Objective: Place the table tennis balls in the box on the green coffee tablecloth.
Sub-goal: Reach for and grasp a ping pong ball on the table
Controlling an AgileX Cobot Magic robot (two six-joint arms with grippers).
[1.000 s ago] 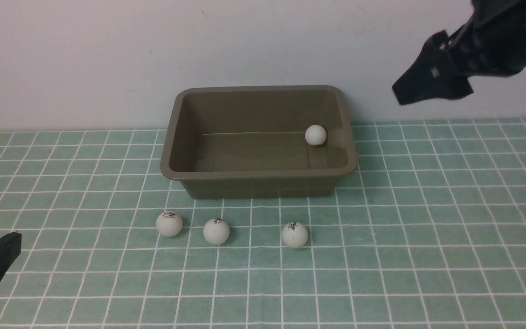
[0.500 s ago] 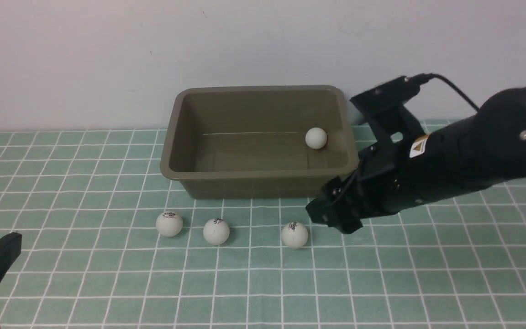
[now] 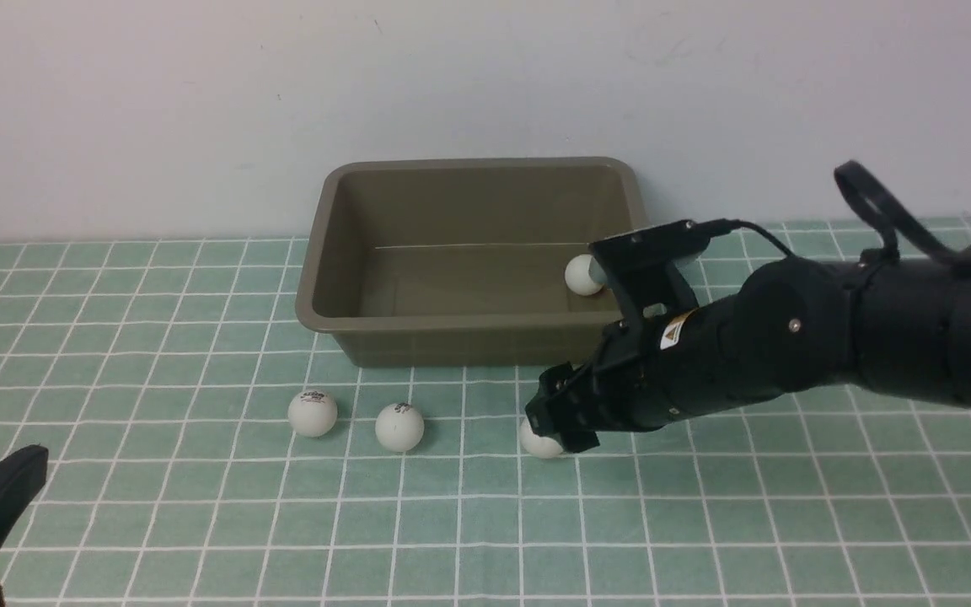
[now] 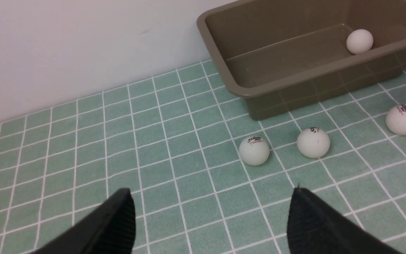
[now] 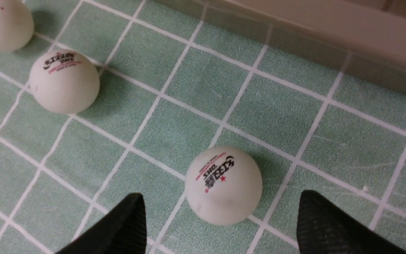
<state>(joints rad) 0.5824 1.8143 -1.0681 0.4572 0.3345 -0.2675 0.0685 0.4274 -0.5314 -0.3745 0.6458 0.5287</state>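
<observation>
The olive-brown box [image 3: 469, 321] stands on the green coffee tablecloth [image 3: 789, 506] by the wall. One table tennis ball [image 3: 580, 276] lies inside it at the right end. Three more lie in a row in front of it: left [image 3: 312, 413], middle [image 3: 399, 426], right [image 3: 533, 444]. My right gripper [image 3: 564, 428] is down at the right ball, partly covering it. In the right wrist view that ball [image 5: 223, 185] sits between the open fingers of the right gripper [image 5: 220, 195], untouched. My left gripper [image 4: 210, 192] hangs open and empty over the cloth at the near left.
A plain white wall runs just behind the box. In the right wrist view the box's front wall [image 5: 330, 31] is close ahead of the fingers. The right arm's body [image 3: 831, 337] reaches across the cloth beside the box's right end.
My right arm has swung down from high at the upper right to the rightmost ball on the cloth. The ball in the box rolled slightly forward. The left gripper stayed put.
</observation>
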